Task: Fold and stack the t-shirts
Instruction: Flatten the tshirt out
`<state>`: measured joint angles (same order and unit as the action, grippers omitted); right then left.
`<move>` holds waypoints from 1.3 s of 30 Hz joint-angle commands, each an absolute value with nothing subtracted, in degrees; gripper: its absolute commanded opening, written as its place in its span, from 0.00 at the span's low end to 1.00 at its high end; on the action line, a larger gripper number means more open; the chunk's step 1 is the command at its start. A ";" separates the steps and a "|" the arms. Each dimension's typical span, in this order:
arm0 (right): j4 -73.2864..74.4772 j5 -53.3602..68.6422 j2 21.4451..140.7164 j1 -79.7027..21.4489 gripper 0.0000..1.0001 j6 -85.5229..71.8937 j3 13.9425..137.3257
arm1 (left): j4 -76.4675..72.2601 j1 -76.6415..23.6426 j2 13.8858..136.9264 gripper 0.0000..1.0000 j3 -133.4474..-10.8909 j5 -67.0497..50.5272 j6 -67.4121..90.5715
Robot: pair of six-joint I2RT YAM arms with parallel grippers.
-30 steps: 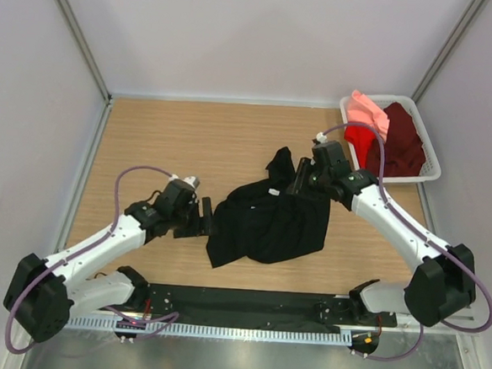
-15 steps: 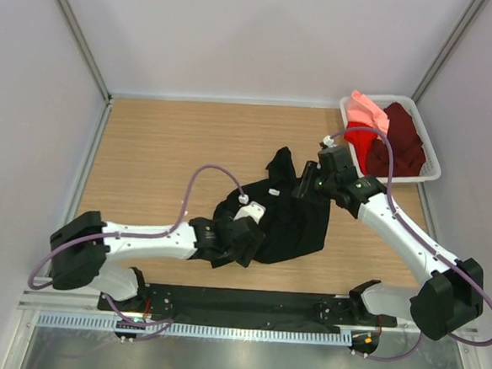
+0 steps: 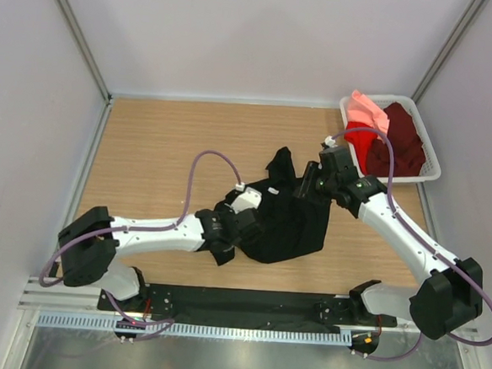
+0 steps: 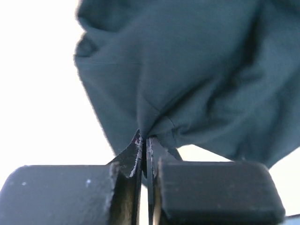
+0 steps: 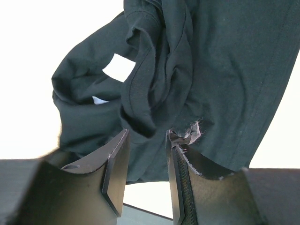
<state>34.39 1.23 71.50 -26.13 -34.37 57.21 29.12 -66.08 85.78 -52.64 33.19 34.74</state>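
Only one grips the black shirt [image 3: 285, 225]: your left end effector [image 4: 143, 140] pinched shut, right end effector [image 5: 147, 135] part open and empty above it.

— Seeing a plain black t-shirt [image 3: 289, 230] left of the basket [image 3: 432, 147], bearing only a small white label [image 3: 273, 190].
— Reading white for that basket. Inside, spotting a salmon-pink t-shirt [image 3: 368, 109] at its far-left corner, a red t-shirt [image 3: 360, 143] nearer, a maroon t-shirt [image 3: 403, 136] rightward.
— Noting tan wood grain on the table [image 3: 164, 145] left of the basket; white with black joints along the left arm [image 3: 154, 233] and right arm [image 3: 399, 231], purple on the cables [image 3: 198, 168].
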 commanded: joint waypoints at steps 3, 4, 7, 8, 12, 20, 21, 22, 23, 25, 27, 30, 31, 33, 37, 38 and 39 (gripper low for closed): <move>32.96 1.58 71.28 -25.93 0.43 -34.72 58.36 | 34.00 -55.50 76.65 0.00 -53.44 34.20 37.09; 32.96 1.58 71.37 -25.84 0.43 -34.46 58.36 | 34.54 -53.02 75.34 0.00 -53.61 32.62 37.44; 32.70 2.89 72.33 -25.93 0.44 -32.88 57.22 | 34.89 -39.85 69.36 0.00 -53.53 22.00 38.49; 32.43 2.90 72.68 -25.84 0.44 -32.96 56.78 | 34.63 -36.07 67.95 0.00 -53.35 19.28 38.93; 28.84 2.46 74.70 -25.84 0.47 -33.57 53.36 | 35.68 -19.03 66.18 0.00 -54.22 7.05 39.20; 26.11 3.58 84.01 -25.75 0.50 -30.94 62.39 | 37.27 0.08 74.00 0.15 -53.96 -6.50 38.14; 25.15 4.13 86.02 -25.84 0.52 -30.68 62.92 | 37.35 1.31 74.79 0.28 -55.71 -5.11 37.88; 24.88 4.48 87.18 -25.75 0.52 -30.41 63.54 | 37.61 1.32 74.88 0.42 -56.51 -4.66 37.62; 24.96 4.13 88.14 -25.75 0.53 -30.15 65.20 | 37.10 1.32 75.06 0.55 -57.21 -4.48 37.53; 26.44 1.94 91.38 -25.32 0.54 -28.83 67.49 | 35.34 0.53 74.18 0.65 -59.40 -5.18 36.48; 27.68 1.67 93.42 -24.79 0.54 -28.56 71.27 | 32.10 -3.65 73.74 0.70 -60.99 -5.62 34.64; 29.97 3.24 97.20 -24.43 0.52 -28.92 75.58 | 30.68 -10.79 76.63 0.75 -65.91 -5.80 30.77; 29.10 4.30 97.73 -24.43 0.54 -28.31 75.59 | 30.59 -12.64 78.29 0.76 -67.40 -6.24 28.33; 29.35 2.03 98.96 -24.08 0.56 -27.69 75.76 | 30.59 -16.78 83.83 0.77 -71.88 -10.18 26.20; 29.53 1.85 100.28 -20.31 0.58 -25.76 76.64 | 31.63 -21.00 93.94 0.77 -79.17 -13.18 22.68; 29.71 0.28 100.63 -19.43 0.58 -24.53 77.95 | 32.16 -22.05 96.22 0.77 -81.02 -13.44 21.37; 30.40 0.26 102.11 -17.77 0.57 -24.09 78.74 | 32.52 -22.58 99.72 0.77 -83.99 -13.27 20.84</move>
<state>29.76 2.50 100.62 -21.34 -27.16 74.50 31.16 -21.28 93.86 -78.85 -10.15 25.85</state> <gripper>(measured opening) 0.575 0.766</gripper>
